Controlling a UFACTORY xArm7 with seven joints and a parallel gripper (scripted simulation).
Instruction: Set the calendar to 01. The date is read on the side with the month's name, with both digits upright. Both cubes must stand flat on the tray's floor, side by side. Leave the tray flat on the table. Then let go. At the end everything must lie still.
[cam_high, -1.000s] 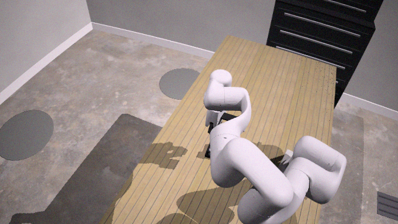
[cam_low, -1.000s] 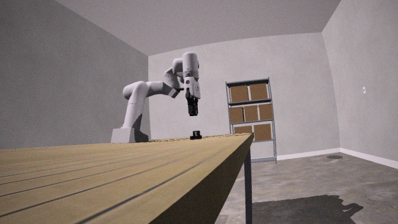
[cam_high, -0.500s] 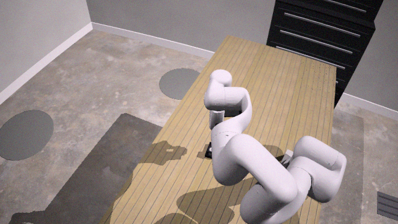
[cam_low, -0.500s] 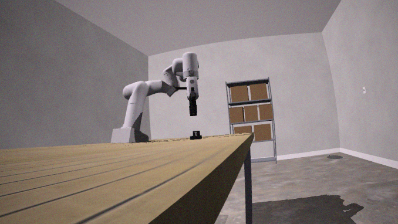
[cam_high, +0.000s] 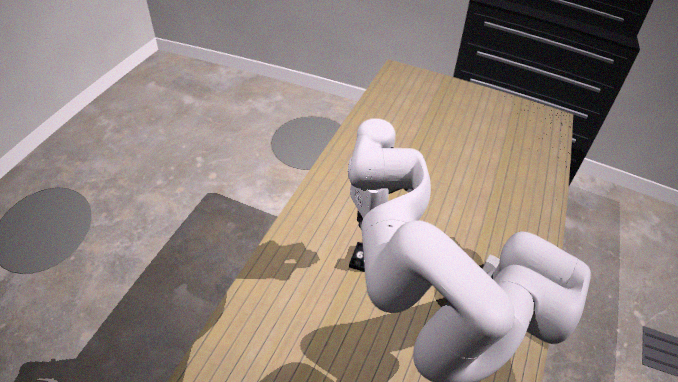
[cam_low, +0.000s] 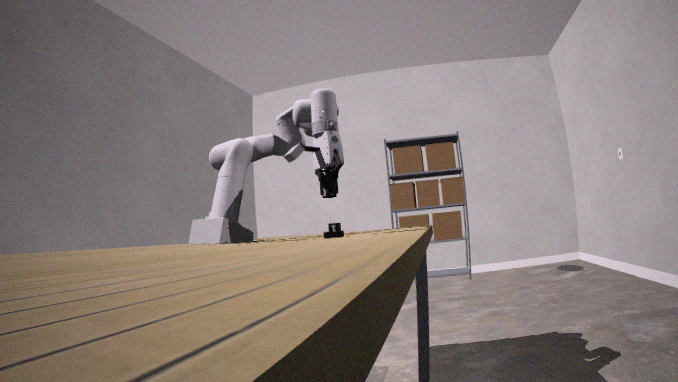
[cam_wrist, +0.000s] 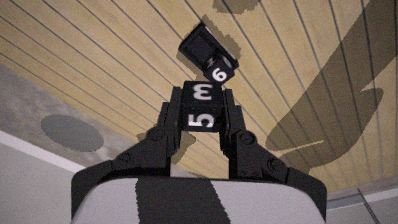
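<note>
My gripper (cam_low: 328, 195) (cam_wrist: 201, 101) is shut on a black cube (cam_wrist: 202, 106). It hangs high above the table, with the cube's white 3 and 5 facing the wrist camera. The black tray (cam_low: 327, 234) (cam_wrist: 199, 45) lies flat on the table below. A second black cube (cam_high: 359, 255) (cam_low: 334, 227) (cam_wrist: 219, 75) stands in one end of it, with a 6 or 9 on its top. The tray's other end is bare in the wrist view. The arm partly hides the tray in the top view. The month's name cannot be read.
The wooden table (cam_high: 440, 125) (cam_low: 150, 300) carries the tray and the arm's base (cam_low: 209, 231). The arm's shadows fall across the table. A black drawer cabinet (cam_high: 545, 55) stands beyond the far edge. A shelf with brown boxes (cam_low: 427, 192) stands behind the table.
</note>
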